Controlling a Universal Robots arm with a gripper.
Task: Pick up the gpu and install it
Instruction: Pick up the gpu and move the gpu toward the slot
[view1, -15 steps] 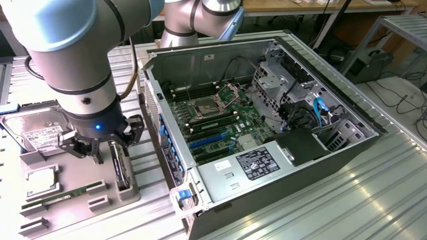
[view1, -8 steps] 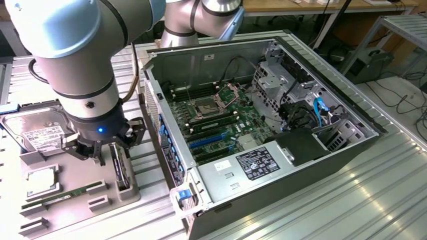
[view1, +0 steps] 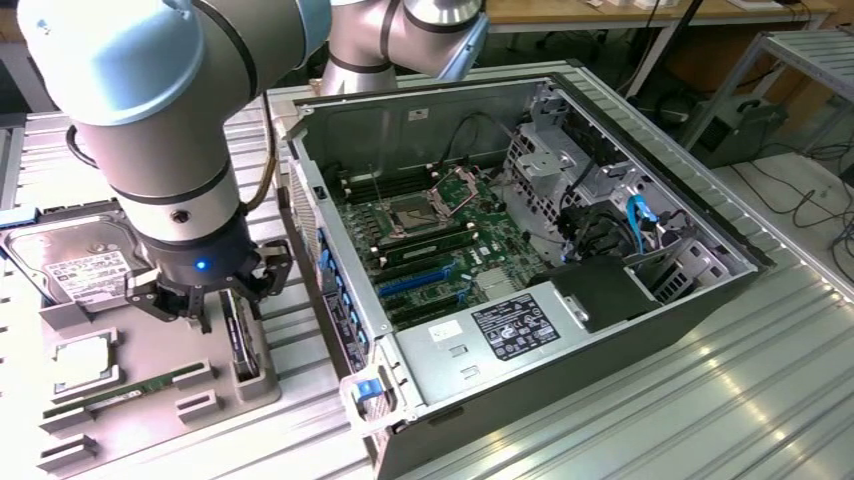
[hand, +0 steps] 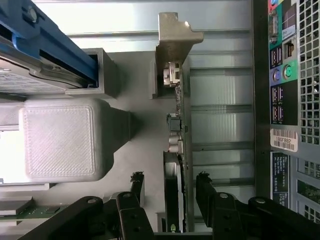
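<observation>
- Drive: silver hard disk with white label (view1: 67, 265) stands on edge, furthest from the black open-sided tower computer case (view1: 694, 300), toward the exterior view's left.
- Fixture: grey printed plastic holder tray (view1: 160, 350) sits on the ribbed metal table (view1: 694, 420), just beside the case on the exterior view's left. It carries the drive, a square silver processor chip (view1: 83, 360) and a narrow green memory stick (view1: 127, 390).
- Arm: pale blue and silver robot arm (view1: 160, 120) comes down over the edge of the tray nearest the case.
- Gripper (view1: 220, 310): black and low over the tray, its fingers (hand: 137, 185) spread apart. In the wrist view the gripper (hand: 170, 186) straddles the card, one finger on each face, with a gap showing on the side away from the case. Nothing is lifted.
- Gpu (view1: 242, 345): thin dark expansion card, standing on edge in a tray slot between the memory stick and the case wall. The wrist view shows the gpu (hand: 181, 145) edge-on, its pale metal bracket (hand: 172, 40) at the end away from the gripper.
- Case interior: green motherboard (view1: 427, 240) with blue slots, and a grey power supply with a black label (view1: 514, 325) at its near end.
</observation>
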